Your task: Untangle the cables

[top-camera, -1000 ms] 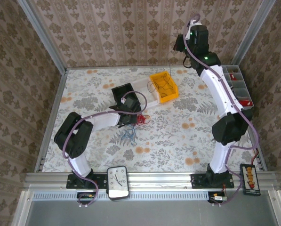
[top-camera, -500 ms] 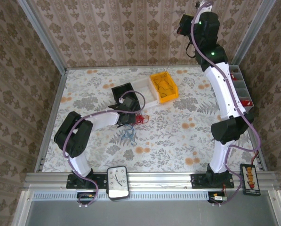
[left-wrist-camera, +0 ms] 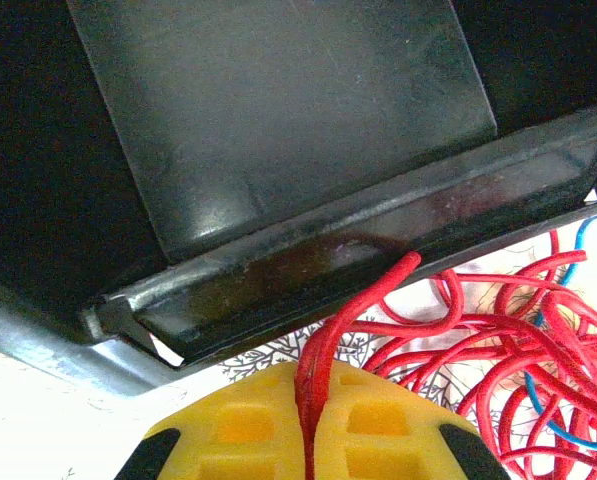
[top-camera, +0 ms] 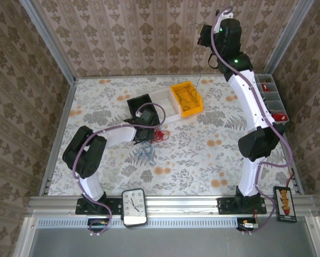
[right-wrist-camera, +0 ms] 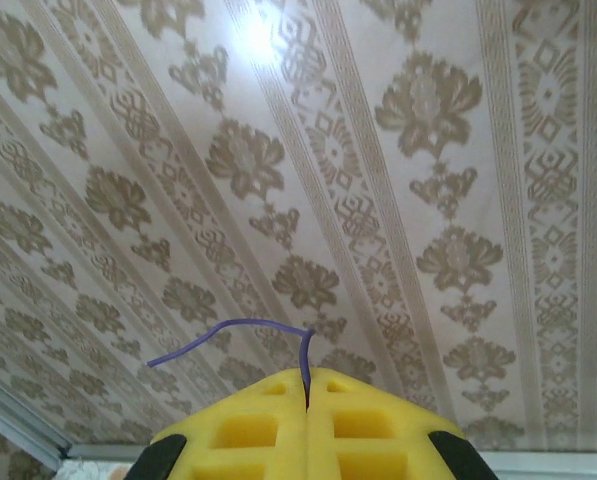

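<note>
The left gripper [left-wrist-camera: 306, 398] has its yellow pads [left-wrist-camera: 243, 430] clenched on a red cable [left-wrist-camera: 363, 297] that runs to the red tangle [left-wrist-camera: 508, 345] beside a black bin [left-wrist-camera: 278, 150] on the table [top-camera: 213, 160], with blue cables [top-camera: 147, 153] just nearer. The right gripper [right-wrist-camera: 306, 400], raised before the wallpapered wall [right-wrist-camera: 428, 150], pinches a thin purplish cable [right-wrist-camera: 238, 327]. A black cable [top-camera: 185, 96] lies in the yellow bin [top-camera: 195, 110].

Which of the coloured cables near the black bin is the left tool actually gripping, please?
The red cable: a strand of it is pinched in the shut left tool, while the blue cable lies ungripped on the table.
</note>
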Robot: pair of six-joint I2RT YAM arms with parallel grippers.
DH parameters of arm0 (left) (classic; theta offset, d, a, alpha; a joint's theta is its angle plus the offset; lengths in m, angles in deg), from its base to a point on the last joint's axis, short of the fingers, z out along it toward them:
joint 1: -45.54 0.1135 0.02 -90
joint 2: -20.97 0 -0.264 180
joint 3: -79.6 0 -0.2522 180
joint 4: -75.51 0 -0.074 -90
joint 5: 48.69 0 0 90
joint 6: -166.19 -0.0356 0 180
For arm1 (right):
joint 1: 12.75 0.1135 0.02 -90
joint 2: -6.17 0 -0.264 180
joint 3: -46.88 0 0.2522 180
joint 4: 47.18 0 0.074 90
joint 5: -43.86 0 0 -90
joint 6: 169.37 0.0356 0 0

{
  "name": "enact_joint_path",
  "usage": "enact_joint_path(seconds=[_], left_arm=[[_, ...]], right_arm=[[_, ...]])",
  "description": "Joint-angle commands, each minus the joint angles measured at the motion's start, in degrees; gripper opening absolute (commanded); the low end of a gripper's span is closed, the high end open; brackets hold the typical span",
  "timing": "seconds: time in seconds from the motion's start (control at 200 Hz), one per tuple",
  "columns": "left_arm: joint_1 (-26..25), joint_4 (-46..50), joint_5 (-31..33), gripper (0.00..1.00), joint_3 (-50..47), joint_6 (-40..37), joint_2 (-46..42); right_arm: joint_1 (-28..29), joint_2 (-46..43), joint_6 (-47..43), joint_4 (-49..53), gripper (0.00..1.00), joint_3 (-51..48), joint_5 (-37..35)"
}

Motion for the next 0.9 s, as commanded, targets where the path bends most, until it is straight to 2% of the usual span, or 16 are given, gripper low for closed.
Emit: enact_joint_path(seconds=[0.0,0.375,0.62,0.895], left_arm=[[0.5,1.7,0.4,0.0,1.3,1.0,0.9],[0.6,2.2,-0.3,0.0,2.1,1.0,1.9],[0.5,2.5,-0.1,0.0,2.5,0.9,2.2],[0.5,3.1,-0.4,0.0,3.4,0.6,3.1]], right_arm=[[0.0,-1.0,-1.0,0.0,0.0,-2.8,0.9],[0.2,-1.6,0.6,-0.7,0.0,-19.8,1.4],[0.2,2.7,3.2,2.1,0.0,-24.2,8.5],[0.3,5.5,6.4,2.5,0.0,-28.7,10.9]])
